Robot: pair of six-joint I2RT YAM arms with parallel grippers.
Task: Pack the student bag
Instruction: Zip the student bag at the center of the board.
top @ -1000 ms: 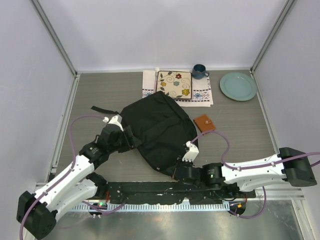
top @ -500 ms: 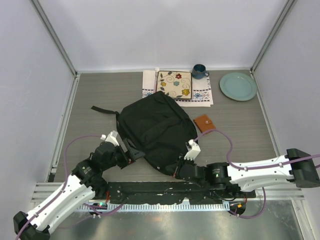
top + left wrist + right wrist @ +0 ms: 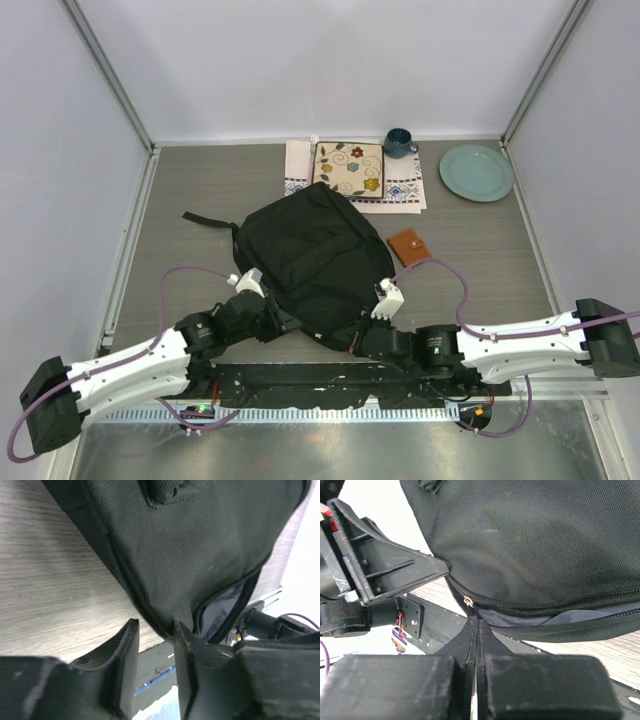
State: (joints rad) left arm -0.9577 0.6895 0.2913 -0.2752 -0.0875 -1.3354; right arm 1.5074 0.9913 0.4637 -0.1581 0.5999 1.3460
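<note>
Lying at the middle of the table (image 3: pixel 180 190), the bag (image 3: pixel 315 250) shows its open zipper (image 3: pixel 530 605) only to the wrist cameras. The left gripper (image 3: pixel 155 665) is spread at the bag's edge, and the right gripper (image 3: pixel 476 630) is pressed together just under the zipper.

The student bag (image 3: pixel 315 255) lies at the centre of the tabletop (image 3: pixel 200 190), toward the near edge. The wallet (image 3: pixel 408 245) lies just right of it. Behind it, at the far edge, the cloth (image 3: pixel 402 190) carries the square plate (image 3: pixel 349 168), with the mug (image 3: pixel 398 142) just right. The round plate (image 3: pixel 476 172) occupies the far-right corner.
</note>
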